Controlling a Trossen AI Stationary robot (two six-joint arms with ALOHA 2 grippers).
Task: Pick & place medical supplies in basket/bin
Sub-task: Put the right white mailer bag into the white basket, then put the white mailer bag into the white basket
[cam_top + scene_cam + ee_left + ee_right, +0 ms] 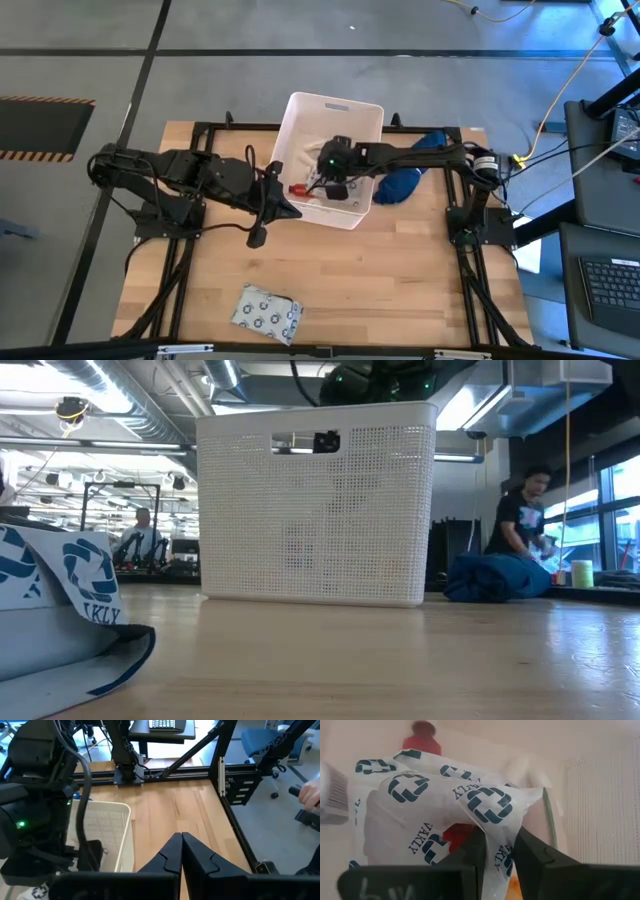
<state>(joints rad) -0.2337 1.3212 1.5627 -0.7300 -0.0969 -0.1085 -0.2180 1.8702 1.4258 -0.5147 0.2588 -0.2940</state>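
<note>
A: How many packets are there, and where?

B: Two white soft packets with dark blue cross marks. One packet (445, 815) is inside the white tub (300, 120), and the right hand (497, 852) is pinching its thin crinkled film between the two dark fingers. The second packet (266, 312) lies flat on the wooden bench (400, 290), well apart from both hands, near the front edge.

A: Can any writing be read?

B: Only letters like "AKLY" beside the crosses; the full word cannot be told.

A: What else is near the right hand?

B: One red vial (422, 737) with a round cap stands just behind the held packet, in the tub. The tub has smooth walls, finely perforated, with two handle slots. One blue cloth bundle (402, 182) lies beside the tub.

A: And the left hand?

B: The left hand (181, 851) is just outside the tub wall, over the bench, its fingers pressed together and holding nothing.
</note>
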